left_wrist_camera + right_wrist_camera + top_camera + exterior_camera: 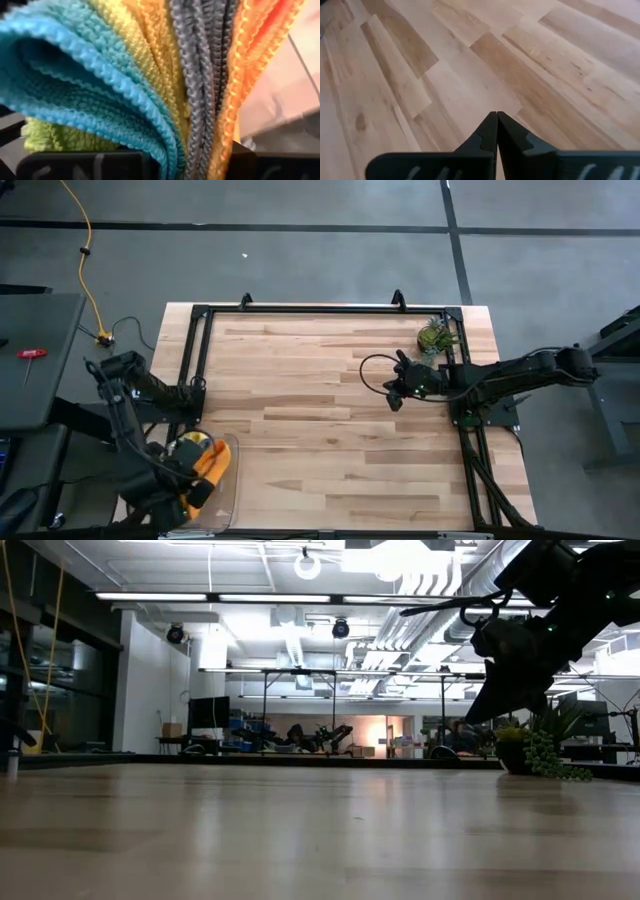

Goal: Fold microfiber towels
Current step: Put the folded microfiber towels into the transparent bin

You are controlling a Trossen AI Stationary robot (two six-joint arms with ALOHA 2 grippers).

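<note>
My left gripper (197, 483) is over the clear plastic tray (229, 480) at the table's near left corner, shut on a bunch of microfiber towels (205, 460). In the left wrist view the bunch fills the picture: teal (75, 65), yellow (145, 55), grey (200, 65), orange (260, 45) and lime green (55, 137). In the high view only orange and yellow show. My right gripper (497, 130) is shut and empty above the bare wood at the table's right (393, 395). My left gripper pinches the bunched towels between its two fingers (250, 160). Several folded layers, teal, yellow, grey and orange, run together into the gap (200, 155) and fan out beyond it. The lime green towel lies beside one finger. Whether the bunch rests in the tray is hidden.
A small spiky green plant (436, 335) stands at the far right of the table, just beyond my right arm, and shows in the low view (540, 755). A black frame (300, 310) runs along the far, left and right edges. The middle of the wood top (300, 410) is bare.
</note>
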